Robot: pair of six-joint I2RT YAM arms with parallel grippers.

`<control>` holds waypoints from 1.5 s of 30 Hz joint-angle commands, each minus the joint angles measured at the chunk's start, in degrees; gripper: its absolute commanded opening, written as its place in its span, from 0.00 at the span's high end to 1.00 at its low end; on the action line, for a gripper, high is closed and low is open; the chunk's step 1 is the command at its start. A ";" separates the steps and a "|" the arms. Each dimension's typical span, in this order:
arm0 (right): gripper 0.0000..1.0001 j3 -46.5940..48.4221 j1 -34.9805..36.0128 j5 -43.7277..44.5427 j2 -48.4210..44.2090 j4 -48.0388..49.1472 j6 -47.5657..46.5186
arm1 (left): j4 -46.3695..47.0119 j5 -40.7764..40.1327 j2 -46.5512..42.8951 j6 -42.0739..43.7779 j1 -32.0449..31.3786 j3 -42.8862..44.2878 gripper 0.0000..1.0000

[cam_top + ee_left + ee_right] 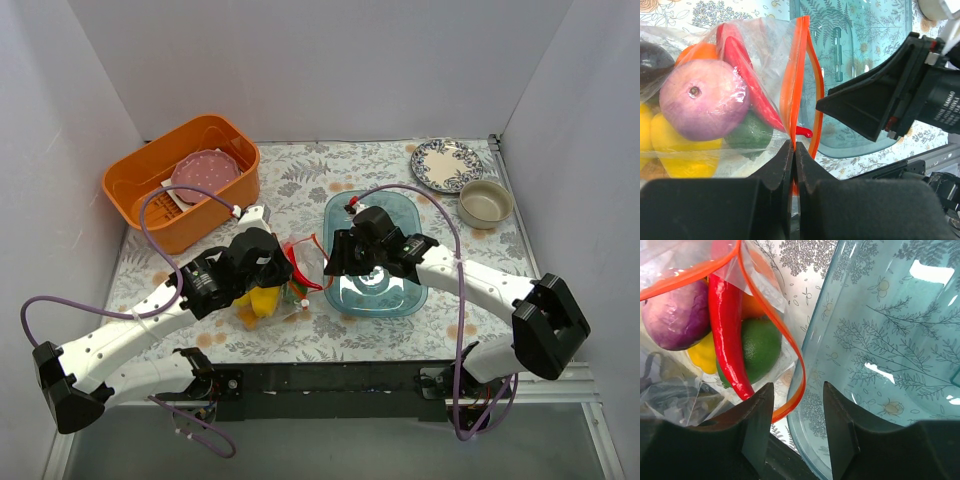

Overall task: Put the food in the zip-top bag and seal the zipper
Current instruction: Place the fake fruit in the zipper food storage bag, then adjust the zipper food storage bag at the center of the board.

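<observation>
Orange-red zipper (790, 85) strip enters the left gripper (793, 145) at the bottom centre of the left wrist view. Both fingers are pressed together with the strip pinched between them, and no gap shows.

Zip-top bag (767, 35) fills the left half of that view. In the top view it lies on the table (300, 180) at centre, just left of the blue tray (400, 205). The mouth faces the tray. The zipper is not closed along its length: its two sides bow apart into a loop toward the tray.

Contents seen through the plastic:
- purple onion (702, 105), left centre
- red chili (747, 80), lying along the mouth side
- green fruit (750, 135), below the chili
- orange (697, 52), above the onion
- yellow pieces (670, 145), lower left
- dark round piece (650, 60), at the left edge

Right gripper (799, 386): fingers stand apart, roughly half spread, gripping nothing. In the right wrist view the loose zipper loop hangs in the gap near the left finger; contact cannot be judged. In the top view this gripper sits over the tray's left rim, beside the bag mouth.

Upper left of the top view: orange basket (135, 185) with a pink plate (205, 175) inside. Upper right: patterned plate (445, 165) and bowl (485, 203).
</observation>
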 commanded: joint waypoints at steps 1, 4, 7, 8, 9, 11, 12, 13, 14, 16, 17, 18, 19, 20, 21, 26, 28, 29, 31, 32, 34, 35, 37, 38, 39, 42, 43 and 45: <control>0.50 -0.82 -0.93 -3.00 1.49 4.85 1.55 | 0.28 -0.57 -1.73 0.08 0.04 0.99 1.00; 0.53 -2.31 -1.19 -3.18 1.49 6.52 2.17 | 0.11 -0.74 -1.91 0.26 0.13 1.07 1.00; 0.67 -3.89 -1.89 -5.62 1.23 9.24 2.60 | 0.11 -0.74 -1.82 0.35 0.13 0.99 1.00; 0.73 -4.24 -2.07 -6.42 1.23 10.03 2.69 | 0.28 -0.48 -1.73 0.26 0.04 0.90 1.00; 0.82 -4.60 -2.16 -7.13 1.05 11.35 2.78 | 0.37 -0.48 -1.47 0.34 0.13 0.90 1.00; 0.92 -4.69 -2.42 -8.45 1.14 11.71 2.78 | 0.46 -0.30 -1.29 0.43 0.04 0.90 1.00; 0.99 -4.77 -2.60 -8.89 1.14 11.89 2.70 | 0.46 -0.30 -1.29 0.43 0.13 0.99 1.00; 0.99 -4.69 -2.77 -9.59 1.14 12.50 2.61 | 0.37 -0.39 -1.38 0.35 0.04 0.90 1.00; 0.99 -4.77 -2.69 -9.94 1.05 12.94 2.52 | 0.37 -0.48 -1.47 0.26 0.13 0.90 1.00; 0.99 -3.90 -2.69 -11.08 0.61 13.47 1.73 | 0.19 -0.92 -1.90 0.17 0.13 0.81 1.00; 0.99 -3.46 -2.69 -11.52 0.44 13.56 1.47 | -0.15 -1.35 -2.17 0.17 0.13 0.72 1.00; 0.99 -1.98 -2.69 -12.05 -0.17 13.65 1.03 | -0.51 -2.32 -2.26 0.34 0.04 0.81 1.00; 0.99 -1.27 -2.69 -13.27 -0.53 13.73 0.85 | -0.94 -2.76 -2.61 0.43 0.13 1.07 1.00; 0.99 -0.39 -2.77 -13.81 -0.97 13.82 0.76 | -1.73 -3.20 -2.78 0.61 0.04 1.34 1.00; 0.99 2.23 -2.69 -14.34 -1.14 13.82 0.33 | -2.09 -3.64 -2.87 0.61 0.13 1.60 1.00; 0.99 12.96 -2.69 -21.98 2.10 14.88 -0.82 | -5.68 -6.54 -2.70 2.18 0.04 5.80 1.00; 0.99 17.26 -2.43 -24.35 2.46 15.93 -0.65 | -8.40 -8.90 -2.00 2.89 0.04 8.36 1.00; 0.99 18.42 -2.42 -24.62 2.72 16.19 -0.64 | -11.64 -11.44 -1.56 2.81 0.04 10.98 1.00; 0.99 21.05 -2.42 -24.88 3.86 14.54 -1.26 | -14.30 -13.56 -1.73 1.75 0.13 13.11 1.00; 0.99 25.59 -2.51 -24.71 6.39 10.96 -2.30 | -15.70 -14.88 -2.08 1.49 0.13 14.94 1.00; 0.99 28.61 -2.42 -25.15 8.25 7.05 -3.63 | -15.98 -15.59 -3.84 1.05 0.04 16.27 1.00; 0.99 28.88 -2.42 -25.41 9.04 7.32 -3.20 | -16.50 -16.47 -4.45 0.53 0.04 17.50 1.00; 0.99 29.32 -2.42 -23.66 9.75 5.14 -3.19 | -17.38 -18.14 -5.59 -0.88 0.13 18.30 1.00; 0.99 30.20 -2.42 -23.31 10.62 4.16 -3.54 | -18.34 -18.93 -5.77 -1.15 0.13 18.39 1.00; 0.99 30.81 -2.34 -22.96 11.15 3.11 -3.81 | -18.53 -20.07 -5.95 -1.15 0.13 18.04 1.00; 0.99 30.12 -2.42 -25.23 12.21 4.15 -3.20 | -19.32 -20.26 -6.04 -1.76 0.13 17.51 1.00; 0.99 29.60 -2.42 -25.67 12.21 4.85 -2.76 | -18.62 -19.82 -6.47 -1.33 0.04 17.08 1.00; 0.99 27.67 -2.42 -25.51 12.13 6.87 -2.14 | -16.25 -18.94 -6.57 0.86 0.13 16.28 1.00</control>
